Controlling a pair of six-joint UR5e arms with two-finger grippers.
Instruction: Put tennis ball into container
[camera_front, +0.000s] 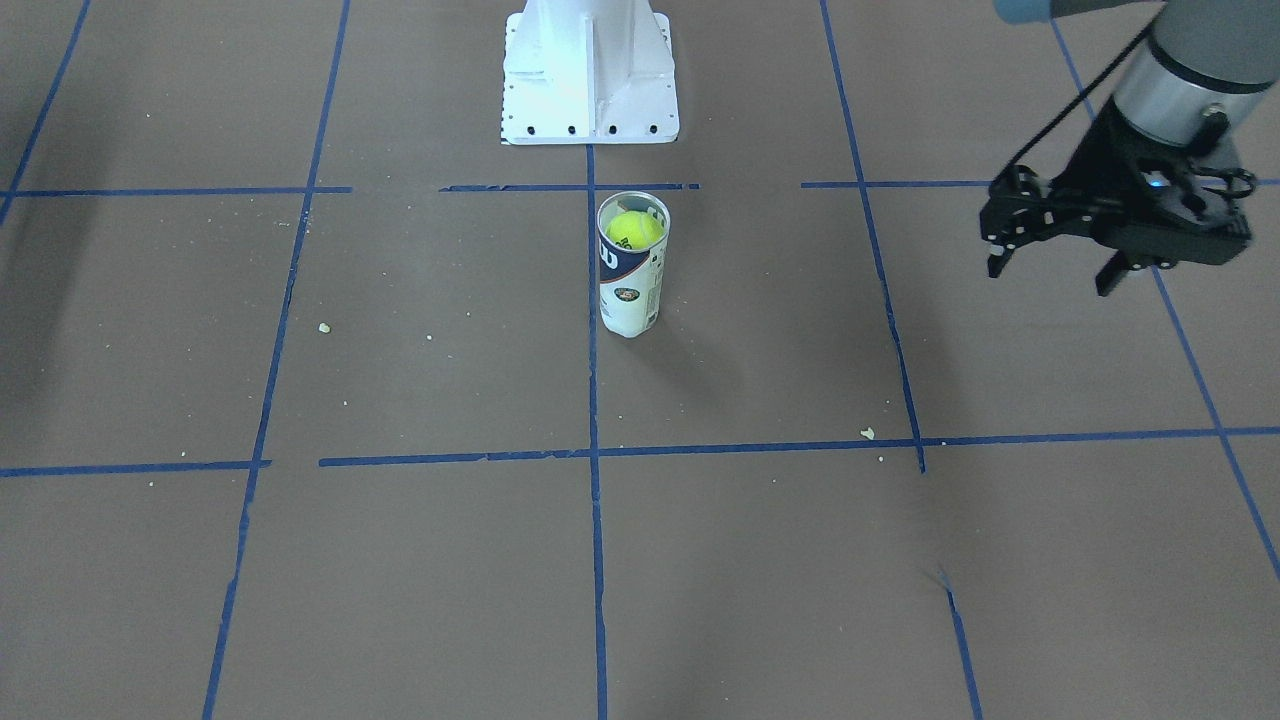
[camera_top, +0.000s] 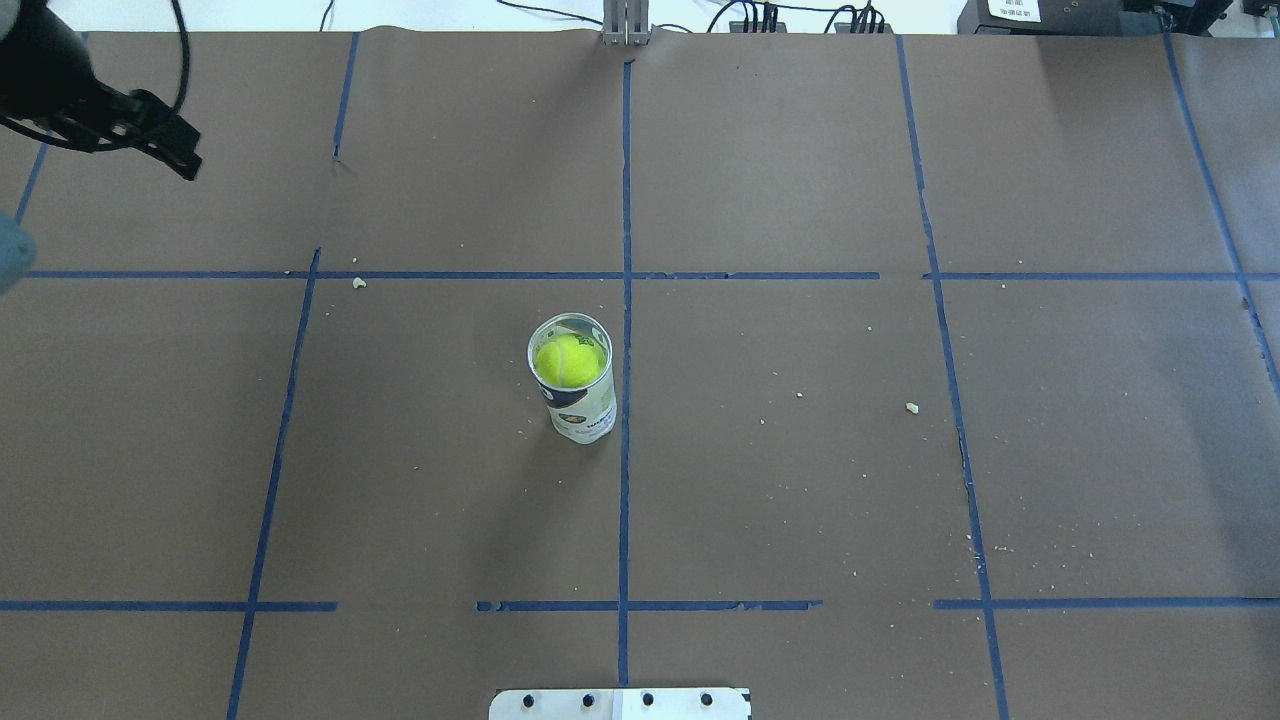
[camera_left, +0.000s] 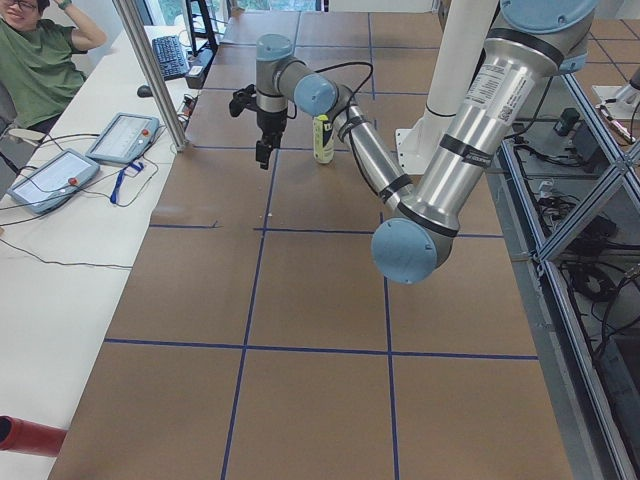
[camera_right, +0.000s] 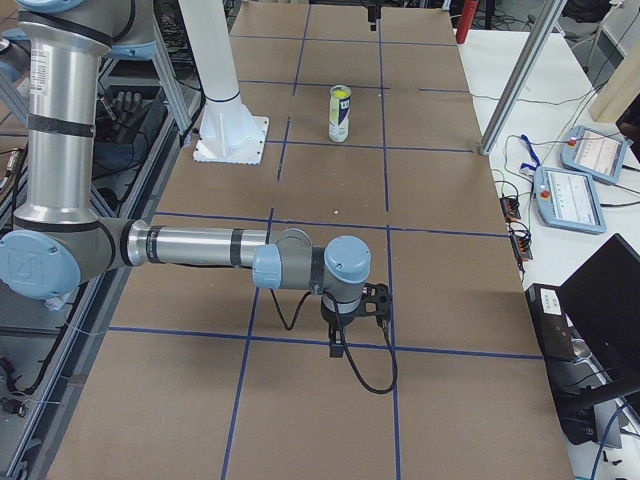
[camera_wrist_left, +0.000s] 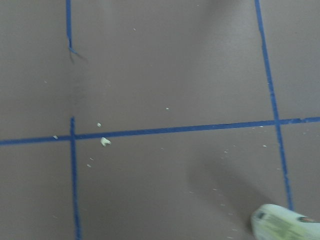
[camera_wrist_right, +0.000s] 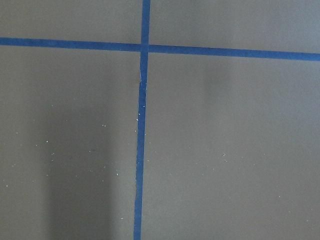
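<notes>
The clear container (camera_front: 630, 292) with its white and navy label stands upright near the table's middle, by a blue tape line. The yellow-green tennis ball (camera_front: 634, 229) sits inside it at the mouth; from above the ball (camera_top: 569, 361) fills the container (camera_top: 586, 412). My left gripper (camera_front: 1052, 275) hangs open and empty in the air, well off to the side of the tube; in the overhead view that gripper (camera_top: 170, 150) is at the far left corner. My right gripper (camera_right: 340, 338) shows only in the exterior right view, low over the table far from the container (camera_right: 340, 115); it is open.
The robot's white base plate (camera_front: 590, 85) stands just behind the tube. Blue tape lines grid the brown table cover, with small crumbs (camera_top: 911, 407) scattered. A side bench with tablets (camera_left: 120, 137) and a seated person (camera_left: 40, 60) runs along the table's long side opposite the robot.
</notes>
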